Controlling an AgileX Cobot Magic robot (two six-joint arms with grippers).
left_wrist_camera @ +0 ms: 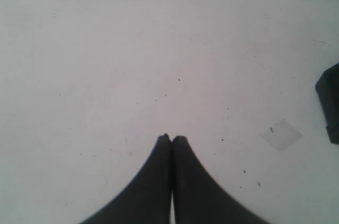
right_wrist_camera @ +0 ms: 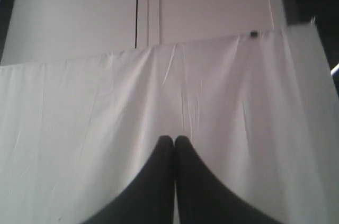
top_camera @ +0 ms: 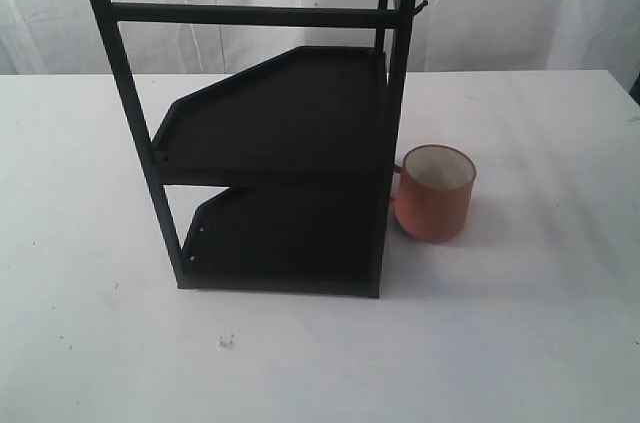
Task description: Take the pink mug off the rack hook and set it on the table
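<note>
Pink mug (top_camera: 433, 193) upright on the table (top_camera: 540, 343) right of centre, handle seemingly touching the rack (top_camera: 290, 113) below the bare hook (top_camera: 420, 9) at upper right; left claw (left_wrist_camera: 171, 138) and right claw (right_wrist_camera: 174, 138) pinched closed, empty; a careless arm sweep could topple the mug.

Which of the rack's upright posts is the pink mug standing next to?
The right-hand post in the exterior view, the one with the rack hook near its top. The pink mug stands upright on the table beside it.
</note>
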